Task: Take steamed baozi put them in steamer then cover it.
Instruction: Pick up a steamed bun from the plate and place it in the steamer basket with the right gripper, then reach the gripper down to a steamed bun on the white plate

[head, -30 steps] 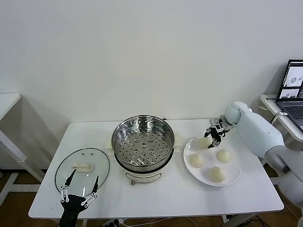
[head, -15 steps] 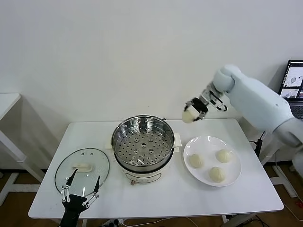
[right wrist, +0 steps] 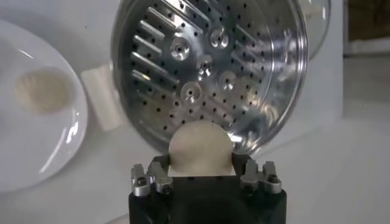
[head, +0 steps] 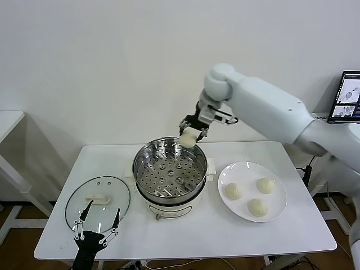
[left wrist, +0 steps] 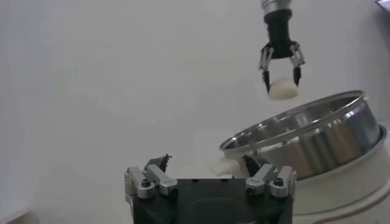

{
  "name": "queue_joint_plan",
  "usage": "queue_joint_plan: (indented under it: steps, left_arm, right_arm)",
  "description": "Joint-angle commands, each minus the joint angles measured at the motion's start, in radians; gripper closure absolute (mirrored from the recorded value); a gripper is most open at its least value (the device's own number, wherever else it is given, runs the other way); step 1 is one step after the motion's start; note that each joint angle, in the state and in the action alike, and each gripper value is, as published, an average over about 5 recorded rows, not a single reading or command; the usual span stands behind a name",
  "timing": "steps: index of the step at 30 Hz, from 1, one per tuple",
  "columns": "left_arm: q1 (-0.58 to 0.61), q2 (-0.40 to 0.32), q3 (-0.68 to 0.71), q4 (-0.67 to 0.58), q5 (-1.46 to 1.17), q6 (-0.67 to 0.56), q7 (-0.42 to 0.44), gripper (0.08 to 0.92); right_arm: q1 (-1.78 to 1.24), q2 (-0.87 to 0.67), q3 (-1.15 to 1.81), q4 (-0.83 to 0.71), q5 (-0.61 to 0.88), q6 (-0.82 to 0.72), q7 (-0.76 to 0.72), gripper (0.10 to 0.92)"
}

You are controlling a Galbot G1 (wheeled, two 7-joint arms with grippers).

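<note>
My right gripper [head: 191, 134] is shut on a pale baozi [head: 189, 138] and holds it above the far right rim of the steel steamer [head: 169, 169]. The right wrist view shows that baozi [right wrist: 199, 148] between the jaws, over the edge of the empty perforated tray [right wrist: 201, 67]. Three more baozi [head: 250, 195] lie on the white plate [head: 279, 209] to the right of the steamer. The glass cover [head: 98, 201] with its white handle lies flat on the table at front left. My left gripper [head: 95, 232] is open and hangs over the cover's near edge.
The white table [head: 185, 233] carries everything. A laptop [head: 350, 104] stands on a side desk at far right, another table edge [head: 8, 121] at far left. The left wrist view shows the steamer wall [left wrist: 317, 137] and my right gripper [left wrist: 280, 76] with the bun above it.
My right gripper took a baozi off the plate, lifted it, and carried it left to above the steamer's far right rim. The plate now has three. The left arm stayed put.
</note>
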Motion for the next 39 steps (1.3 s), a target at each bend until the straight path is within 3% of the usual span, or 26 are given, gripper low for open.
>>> queue_joint_plan:
  steps: [1,10,20,26,33,39]
  left_arm:
    - [0.001,0.001,-0.003,0.001,0.0,-0.003,0.0,0.177]
    - [-0.001,0.005,-0.007,0.004,0.0,-0.011,0.0,0.177]
    - [-0.001,0.004,-0.009,0.005,-0.001,-0.015,0.0,0.177]
    - [-0.002,0.004,-0.012,0.002,-0.002,-0.015,0.0,0.177]
    - [-0.004,0.007,-0.015,0.0,-0.003,-0.014,0.0,0.177]
    - [-0.011,0.009,-0.01,0.001,-0.002,-0.011,0.0,0.177]
  right_arm:
    - [-0.054,0.125,-0.023,-0.082,-0.111,0.039,0.023,0.33]
    - [-0.1,0.211,0.003,-0.225,-0.199,0.049,0.05,0.33]
    - [-0.132,0.231,0.013,-0.257,-0.228,0.068,0.052,0.322]
    - [-0.132,0.224,0.015,-0.252,-0.203,0.07,0.058,0.276]
    - [-0.048,0.1,0.016,-0.114,0.079,-0.036,-0.068,0.204]
    - [0.108,-0.132,-0.039,-0.012,0.422,-0.323,-0.182,0.202]
